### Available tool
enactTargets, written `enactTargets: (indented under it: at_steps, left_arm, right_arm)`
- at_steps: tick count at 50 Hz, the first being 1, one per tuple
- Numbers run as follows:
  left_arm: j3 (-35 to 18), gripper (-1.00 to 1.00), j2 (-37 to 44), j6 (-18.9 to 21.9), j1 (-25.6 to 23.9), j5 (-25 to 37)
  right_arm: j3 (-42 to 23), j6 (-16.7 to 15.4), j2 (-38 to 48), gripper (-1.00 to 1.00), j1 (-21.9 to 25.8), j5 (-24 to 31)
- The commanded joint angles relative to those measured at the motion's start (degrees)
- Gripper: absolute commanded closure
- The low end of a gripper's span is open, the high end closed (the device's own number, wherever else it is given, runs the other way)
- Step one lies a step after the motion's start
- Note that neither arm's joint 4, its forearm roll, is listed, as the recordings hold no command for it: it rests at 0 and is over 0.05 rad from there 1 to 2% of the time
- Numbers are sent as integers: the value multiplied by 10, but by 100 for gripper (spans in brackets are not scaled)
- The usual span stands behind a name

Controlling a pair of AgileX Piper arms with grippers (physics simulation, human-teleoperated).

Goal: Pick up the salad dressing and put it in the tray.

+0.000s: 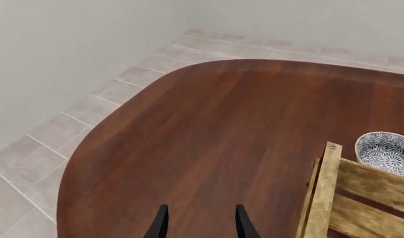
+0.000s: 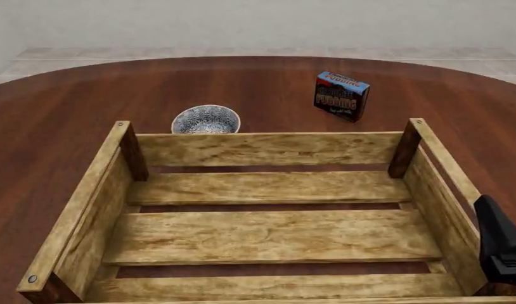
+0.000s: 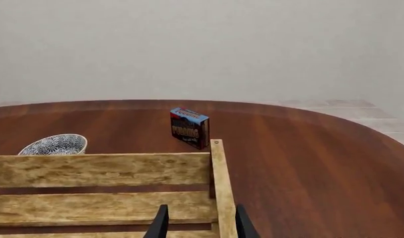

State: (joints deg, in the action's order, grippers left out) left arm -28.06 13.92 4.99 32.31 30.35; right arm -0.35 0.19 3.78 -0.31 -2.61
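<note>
Left wrist: left pincer (image 1: pixel 202 225) parted, nothing held, over bare table (image 1: pixel 209 144); tray (image 1: pixel 324 193) corner and bowl (image 1: pixel 386 152) off to one side.
Front: right pincer (image 2: pixel 505 250) beside the tray's right wall; salad dressing unseen.
Right wrist: tips parted above tray wall; pudding box (image 3: pixel 189 127) ahead.
Risk: bottle unlocated; a blind reach could strike the wall.

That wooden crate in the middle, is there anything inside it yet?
Empty. The front view shows only bare slats inside the crate; the patterned bowl and pudding box sit on the table beyond it. No bottle shows in any view.
</note>
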Motion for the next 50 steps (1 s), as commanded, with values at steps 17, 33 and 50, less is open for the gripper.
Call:
enactTargets:
  at_steps: [17, 33, 50]
  left_arm:
    - [22, -100, 28, -1, 51, -9]
    - [41, -100, 48, 9, 84, -27]
    - [76, -100, 55, 40, 102, -34]
  right_arm:
    - [2, 0, 19, -100, 0, -18]
    - [2, -3, 15, -100, 1, -14]
    - [2, -6, 10, -100, 1, -9]
